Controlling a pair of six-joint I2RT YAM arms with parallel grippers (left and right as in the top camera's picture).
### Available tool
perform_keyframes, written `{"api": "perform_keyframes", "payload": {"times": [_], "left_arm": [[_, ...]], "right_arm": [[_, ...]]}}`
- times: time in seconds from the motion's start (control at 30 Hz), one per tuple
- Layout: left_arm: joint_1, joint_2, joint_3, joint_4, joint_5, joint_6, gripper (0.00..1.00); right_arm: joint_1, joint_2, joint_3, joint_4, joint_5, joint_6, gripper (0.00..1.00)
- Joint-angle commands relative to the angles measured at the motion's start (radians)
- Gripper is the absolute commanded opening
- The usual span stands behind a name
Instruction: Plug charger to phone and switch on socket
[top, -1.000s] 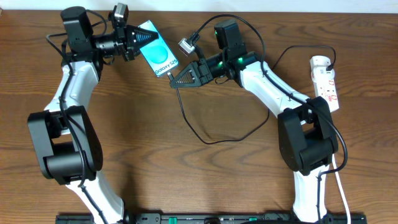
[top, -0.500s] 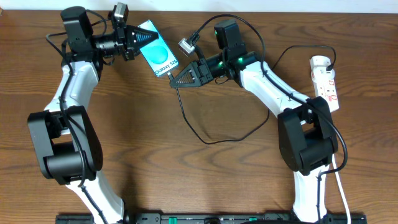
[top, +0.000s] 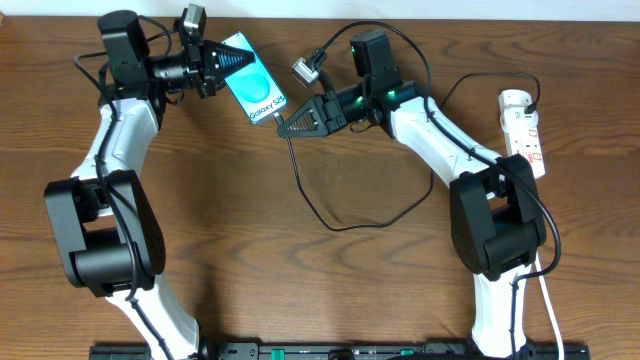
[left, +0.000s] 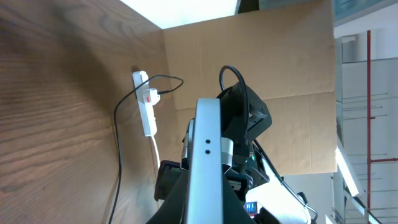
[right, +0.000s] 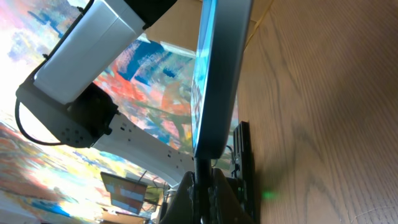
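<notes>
The phone (top: 254, 86), cyan screen up, is held above the table at the back by my left gripper (top: 222, 60), shut on its top end. In the left wrist view the phone's silver edge (left: 205, 162) rises between the fingers. My right gripper (top: 284, 127) is shut on the charger's connector tip at the phone's lower end. In the right wrist view the tip (right: 200, 168) meets the phone's bottom edge (right: 214, 81). The black charger cable (top: 345, 225) loops across the table to the white socket (top: 523, 130) at the far right, also in the left wrist view (left: 145, 106).
The socket's white cord (top: 548, 300) runs toward the front edge beside the right arm's base. Both arm bases stand at the front left and front right. A cardboard wall (left: 261, 50) stands at the table's right side.
My right arm has shifted slightly right and back; the gripper with the connector stays at the phone's lower end. The left arm and phone have not moved.
</notes>
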Motion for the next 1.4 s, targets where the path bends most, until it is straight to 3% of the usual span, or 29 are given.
{"api": "perform_keyframes", "payload": {"times": [0.0, 1.37], "left_arm": [[0.003, -0.021, 0.007, 0.006, 0.034, 0.012, 0.07], [-0.016, -0.021, 0.007, 0.006, 0.033, -0.006, 0.07]], "right_arm": [[-0.005, 0.001, 0.012, 0.003, -0.010, 0.008, 0.01], [0.018, 0.001, 0.012, 0.003, 0.006, 0.007, 0.01]]}}
